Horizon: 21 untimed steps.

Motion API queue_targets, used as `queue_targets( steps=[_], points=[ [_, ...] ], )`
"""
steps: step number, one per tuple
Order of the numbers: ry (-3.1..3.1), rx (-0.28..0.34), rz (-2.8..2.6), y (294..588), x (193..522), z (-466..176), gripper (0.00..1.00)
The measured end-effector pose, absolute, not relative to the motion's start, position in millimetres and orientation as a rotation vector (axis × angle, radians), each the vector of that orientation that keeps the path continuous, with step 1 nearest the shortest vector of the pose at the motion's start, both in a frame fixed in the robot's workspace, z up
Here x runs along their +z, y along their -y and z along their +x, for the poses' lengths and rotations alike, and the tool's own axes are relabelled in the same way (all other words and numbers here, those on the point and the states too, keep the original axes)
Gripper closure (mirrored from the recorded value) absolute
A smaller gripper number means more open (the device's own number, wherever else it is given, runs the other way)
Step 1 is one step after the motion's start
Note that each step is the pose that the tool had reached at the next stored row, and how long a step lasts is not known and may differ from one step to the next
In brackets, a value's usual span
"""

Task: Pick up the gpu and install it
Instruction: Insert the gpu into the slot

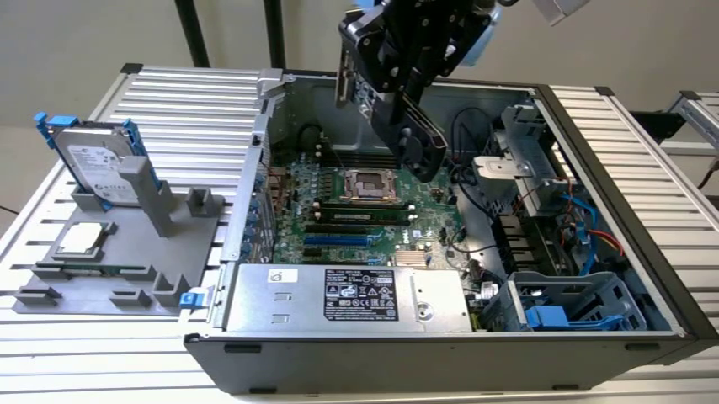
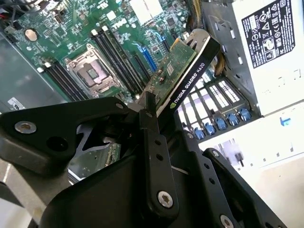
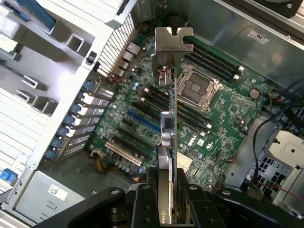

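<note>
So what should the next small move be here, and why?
Probably ease the gpu down toward the expansion slots: the claw is shut on it, and it hangs clear above the motherboard inside the open case, seated in no slot.

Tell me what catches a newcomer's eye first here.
The end effector grips the gpu, holding it in the air above the motherboard of the open case. At the exterior view's left, a hard drive in a blue frame stands upright on a grey stand.
</note>
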<state>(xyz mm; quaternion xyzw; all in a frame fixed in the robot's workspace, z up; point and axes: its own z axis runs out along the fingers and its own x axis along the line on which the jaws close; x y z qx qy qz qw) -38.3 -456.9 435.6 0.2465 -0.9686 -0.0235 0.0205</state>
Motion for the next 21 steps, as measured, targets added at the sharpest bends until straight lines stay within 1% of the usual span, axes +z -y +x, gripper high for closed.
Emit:
queue_targets(
  steps=[21],
  points=[
    [2.971, -0.07, 0.876, 456.7, 435.6, -38.3, 1.0]
  ],
)
